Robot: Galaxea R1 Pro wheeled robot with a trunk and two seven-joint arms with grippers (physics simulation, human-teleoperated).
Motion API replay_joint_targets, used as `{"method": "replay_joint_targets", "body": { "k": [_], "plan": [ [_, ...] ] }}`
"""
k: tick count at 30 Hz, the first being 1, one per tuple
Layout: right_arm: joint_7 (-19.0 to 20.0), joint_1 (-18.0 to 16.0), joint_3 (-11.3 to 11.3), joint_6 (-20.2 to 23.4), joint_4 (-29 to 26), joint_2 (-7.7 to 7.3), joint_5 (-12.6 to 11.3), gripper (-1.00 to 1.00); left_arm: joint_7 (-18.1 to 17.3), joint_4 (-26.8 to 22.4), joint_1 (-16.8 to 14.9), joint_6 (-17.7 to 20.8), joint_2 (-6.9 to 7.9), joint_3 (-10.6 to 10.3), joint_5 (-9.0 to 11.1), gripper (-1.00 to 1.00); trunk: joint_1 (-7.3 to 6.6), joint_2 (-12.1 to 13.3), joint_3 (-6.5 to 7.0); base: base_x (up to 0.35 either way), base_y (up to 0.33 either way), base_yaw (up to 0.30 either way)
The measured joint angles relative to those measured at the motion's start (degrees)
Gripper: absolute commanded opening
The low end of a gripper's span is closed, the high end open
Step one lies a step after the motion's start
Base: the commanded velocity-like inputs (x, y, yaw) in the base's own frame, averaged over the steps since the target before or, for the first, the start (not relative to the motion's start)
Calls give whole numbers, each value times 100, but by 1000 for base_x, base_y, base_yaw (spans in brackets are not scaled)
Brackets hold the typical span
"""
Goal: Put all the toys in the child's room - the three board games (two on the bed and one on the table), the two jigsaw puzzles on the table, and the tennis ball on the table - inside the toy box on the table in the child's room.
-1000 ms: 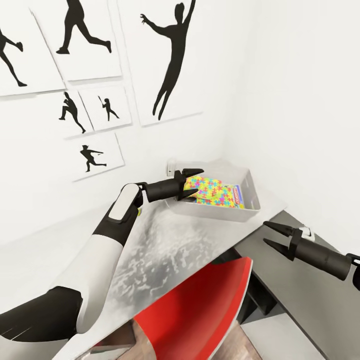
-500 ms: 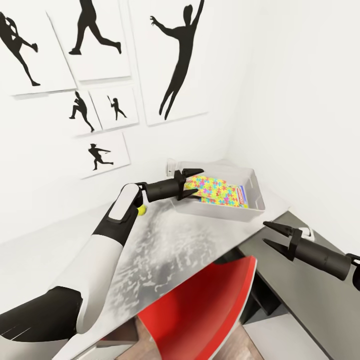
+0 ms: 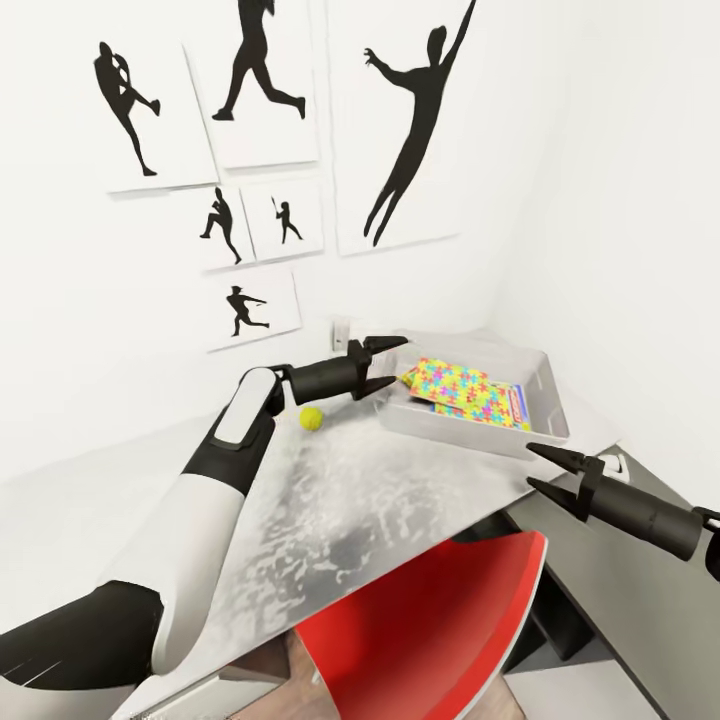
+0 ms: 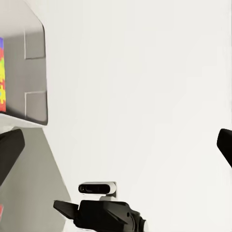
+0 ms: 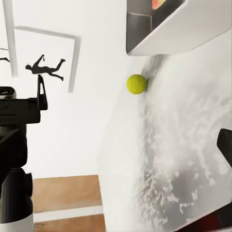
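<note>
The light-grey toy box [image 3: 470,436] stands in the table's far corner by the wall. Jigsaw puzzle sheets [image 3: 458,386] lie in it on top of a board game [image 3: 517,405] whose red and blue edge sticks out. A tennis ball [image 3: 311,418] rests on the pale table top [image 3: 340,520], just left of the box and below my left forearm. My left gripper [image 3: 390,365] is open and empty, hovering off the box's left end. My right gripper [image 3: 545,471] is open and empty, in the air past the table's front edge. The right wrist view shows the tennis ball [image 5: 137,83] next to the toy box [image 5: 159,29].
A red chair [image 3: 430,620] is tucked under the table's front edge, beneath my right arm. The lower dark grey table section [image 3: 610,590] runs along the right wall. Framed silhouette pictures [image 3: 400,130] hang on the wall behind the table.
The camera has swung, shifting the whole scene right. The box now lies right of my left gripper, which stood over the puzzle before. The tennis ball has emerged from behind my left forearm.
</note>
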Motion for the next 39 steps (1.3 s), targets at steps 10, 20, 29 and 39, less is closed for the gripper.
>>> {"method": "replay_joint_targets", "body": {
  "k": [10, 20, 29, 39],
  "plan": [
    [10, 0, -9, 5, 21, 0, 3, 100, 18, -366, 128, -5, 0, -20, -11, 100, 0, 0, 72, 0, 0, 200],
    [16, 1, -1, 11, 48, 0, 6, 100, 36, -374, 181, -14, 0, -24, -50, 100, 0, 0, 153, 0, 0, 164],
    [16, 1, -1, 14, 48, 0, 5, 100, 40, -372, 186, -15, 0, -25, -58, 100, 0, 0, 232, 0, 0, 108],
    [16, 2, -2, 14, 49, 0, 5, 100, 40, -376, 212, -6, -1, -25, -66, 100, 0, 0, 323, 0, 0, 83]
  ]
}}
